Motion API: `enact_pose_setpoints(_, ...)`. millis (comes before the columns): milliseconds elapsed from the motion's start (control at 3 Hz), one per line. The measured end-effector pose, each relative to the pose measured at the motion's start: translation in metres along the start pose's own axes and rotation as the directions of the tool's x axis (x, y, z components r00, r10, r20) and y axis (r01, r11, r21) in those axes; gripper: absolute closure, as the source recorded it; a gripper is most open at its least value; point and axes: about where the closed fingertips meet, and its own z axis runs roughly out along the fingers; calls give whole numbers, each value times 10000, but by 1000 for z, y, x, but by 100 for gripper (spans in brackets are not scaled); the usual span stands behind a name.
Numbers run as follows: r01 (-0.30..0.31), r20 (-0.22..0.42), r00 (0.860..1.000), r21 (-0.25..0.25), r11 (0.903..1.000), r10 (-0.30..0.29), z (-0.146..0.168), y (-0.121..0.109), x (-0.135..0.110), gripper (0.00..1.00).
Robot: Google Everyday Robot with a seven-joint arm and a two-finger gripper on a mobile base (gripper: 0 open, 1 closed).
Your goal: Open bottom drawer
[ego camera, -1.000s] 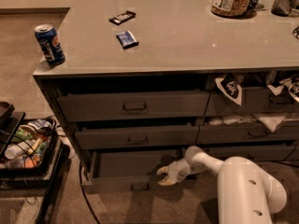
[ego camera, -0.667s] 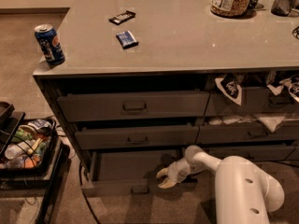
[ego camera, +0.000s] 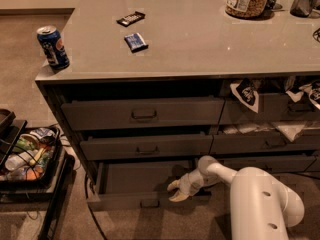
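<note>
A beige carpeted floor runs around a grey table [ego camera: 210,44] with a smooth, faintly glossy top and stacks of matte dark-grey drawers beneath it. The tool [ego camera: 175,191] sits low in front of the left stack, its 2 pale, tan-tipped fingers [ego camera: 171,185] spread apart and gripping nothing. The bottom drawer [ego camera: 120,201] lies directly under and to the left of the tool, already drawn well out, so that its flat dark inside shows behind the tool. Its small rectangular pull [ego camera: 149,203] is just left of and slightly below the tool, seemingly not touched. Judging by this, the opening step looks largely done. The next move calls either for a last short pull, if more travel is wanted, or for lifting the tool clear without snagging the thin front edge. The slim front is a plain, hard-edged slab. The 2 taller fronts above the tool share the same finish. The white arm [ego camera: 260,199], rounded and plastic-looking, trails off to the right of the tool. Far up and to the left of the tool a blue drinks can [ego camera: 52,47] stands on the table corner.
</note>
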Motion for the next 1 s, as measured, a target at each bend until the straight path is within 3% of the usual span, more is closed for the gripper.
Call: enact_pose_setpoints(1000,0,1,10000,-2,10000,0,0,0,0,12)
